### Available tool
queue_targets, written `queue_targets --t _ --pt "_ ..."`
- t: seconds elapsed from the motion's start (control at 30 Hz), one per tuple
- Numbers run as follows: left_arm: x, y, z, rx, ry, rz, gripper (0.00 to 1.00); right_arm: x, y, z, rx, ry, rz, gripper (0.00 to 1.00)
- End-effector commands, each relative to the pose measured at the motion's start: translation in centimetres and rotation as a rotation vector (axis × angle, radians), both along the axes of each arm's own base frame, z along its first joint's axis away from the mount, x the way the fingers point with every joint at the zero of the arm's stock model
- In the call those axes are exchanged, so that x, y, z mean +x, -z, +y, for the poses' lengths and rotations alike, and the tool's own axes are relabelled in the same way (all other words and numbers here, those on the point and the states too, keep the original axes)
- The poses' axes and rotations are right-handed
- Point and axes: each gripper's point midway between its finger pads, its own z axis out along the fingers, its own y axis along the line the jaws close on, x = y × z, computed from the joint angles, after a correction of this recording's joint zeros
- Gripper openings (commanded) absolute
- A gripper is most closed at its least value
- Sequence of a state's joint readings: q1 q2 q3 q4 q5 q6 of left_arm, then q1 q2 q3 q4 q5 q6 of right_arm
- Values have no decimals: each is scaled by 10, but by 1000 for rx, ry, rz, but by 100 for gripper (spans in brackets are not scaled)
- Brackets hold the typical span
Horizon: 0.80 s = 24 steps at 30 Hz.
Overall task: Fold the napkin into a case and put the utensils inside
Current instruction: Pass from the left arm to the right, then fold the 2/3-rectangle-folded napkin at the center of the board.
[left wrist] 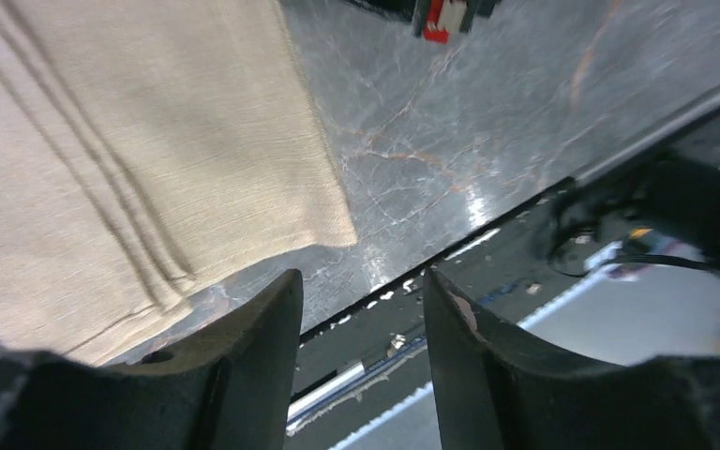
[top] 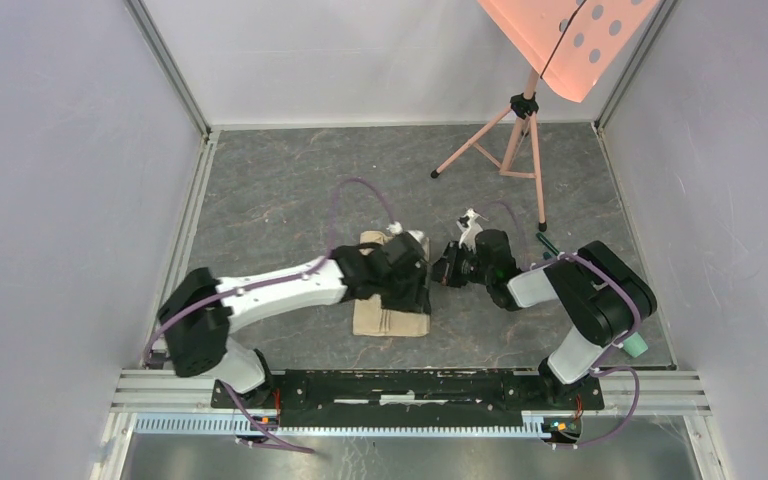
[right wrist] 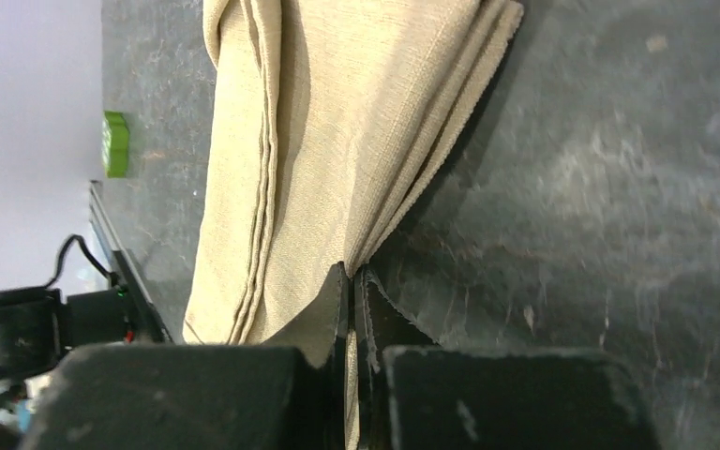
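One napkin [top: 388, 322], folded, centre of top view; its middle is hidden under the left arm. Two grippers:
- left gripper [left wrist: 361, 281]: spread, empty, above the napkin's corner.
- right gripper [right wrist: 352, 277]: pressed together, apparently pinching the napkin's edge.

One small green object [right wrist: 115, 143], upper left of right wrist view, unidentifiable.

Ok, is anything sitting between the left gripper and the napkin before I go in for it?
Nothing visible does. The left gripper hangs open just off a corner of the napkin, with only bare table beside that corner. The right gripper is shut on the cloth's edge.
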<state>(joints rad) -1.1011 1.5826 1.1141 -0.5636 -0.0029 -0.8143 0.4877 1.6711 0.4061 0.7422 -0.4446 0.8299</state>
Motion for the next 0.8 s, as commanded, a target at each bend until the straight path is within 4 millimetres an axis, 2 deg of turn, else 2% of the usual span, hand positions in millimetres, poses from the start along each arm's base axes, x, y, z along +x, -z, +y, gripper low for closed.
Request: queue_targets --t 0.0,0.1,0.2,0.27,0.33,0.5,0.6,0.77 --pt "42 -44 12 -277 -108 1 55 11 -6 6 -86 -134 -113 0" --pt "82 -43 44 -371 -255 10 46 16 -7 5 -124 -153 -119 1" --pt "116 -38 67 -426 -360 -3 36 23 -9 2 -170 -146 -133 0" --pt "139 -28 82 -414 -423 -21 29 27 -11 0 -195 -141 -135 0" --pt "155 -18 89 -422 -455 -10 25 30 -13 1 -209 -141 -134 1" --pt "175 12 81 -430 -460 36 16 37 -18 2 -252 -132 -140 0" --pt "177 29 75 -444 -469 75 12 41 -22 2 -283 -121 -146 0" --pt "169 61 82 -397 -534 134 7 46 -37 13 -346 -111 -165 1"
